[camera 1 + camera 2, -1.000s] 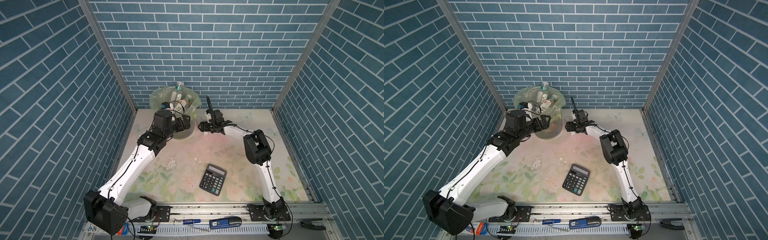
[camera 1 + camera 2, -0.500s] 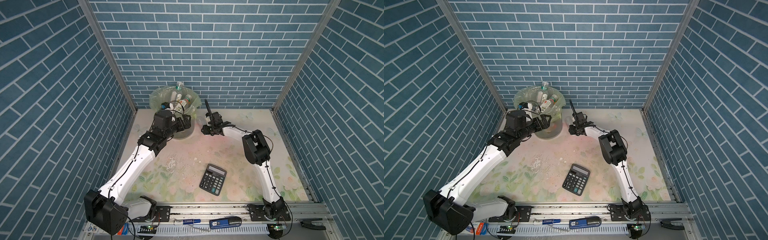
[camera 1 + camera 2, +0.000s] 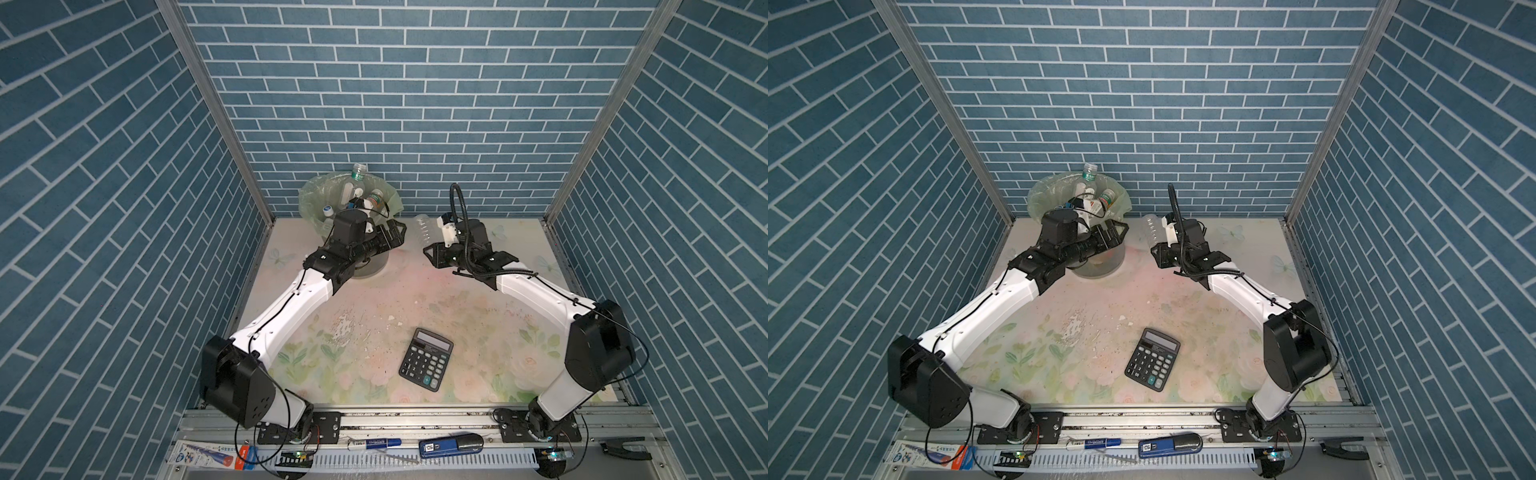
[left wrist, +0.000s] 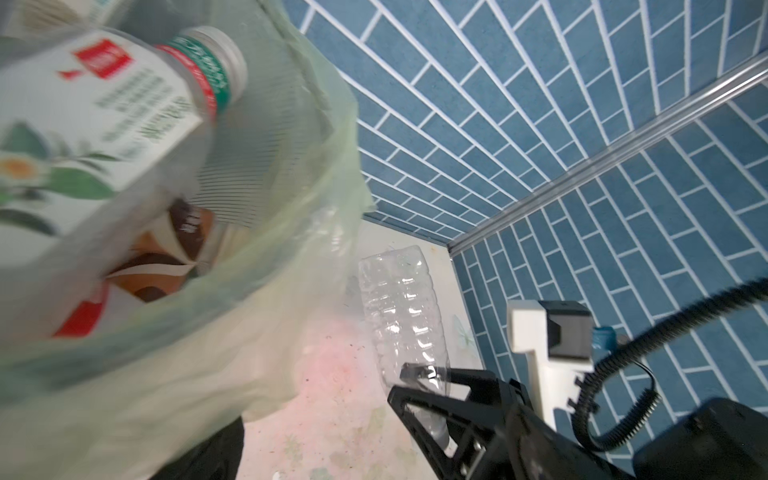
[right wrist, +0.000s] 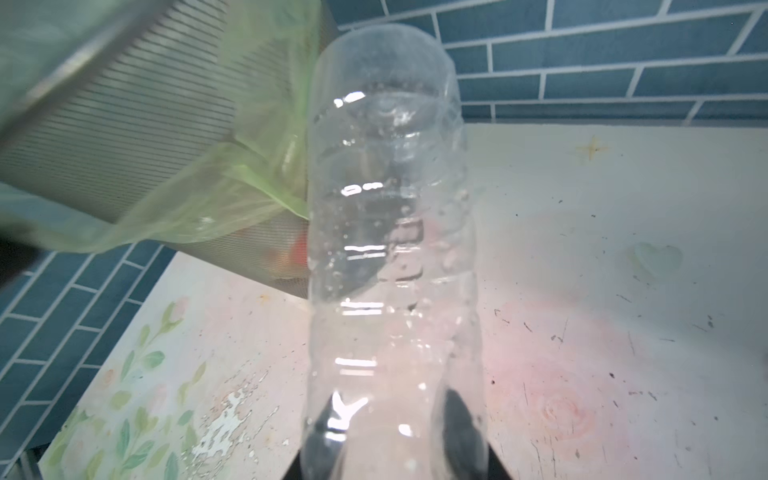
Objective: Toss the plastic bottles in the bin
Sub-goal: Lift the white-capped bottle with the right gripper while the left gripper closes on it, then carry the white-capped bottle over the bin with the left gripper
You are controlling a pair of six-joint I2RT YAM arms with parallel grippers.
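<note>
Print shows in several places, yet almost none of it can be read.

In the left wrist view a white-labelled bottle (image 4: 95, 124) carries a red square logo, rows of green characters and a flower drawing. Its neck band has white lettering on green, all blurred past reading. In both top views the calculator (image 3: 426, 358) on the counter (image 3: 478, 316) has key markings too small to make out. In front of the counter, a blue device (image 3: 451, 444) with a white tag, a marker (image 3: 374, 444) and a packet (image 3: 203, 457) bear illegible print.

Floral table (image 3: 478, 316): bin (image 3: 309, 199), calculator (image 3: 426, 359)
</note>
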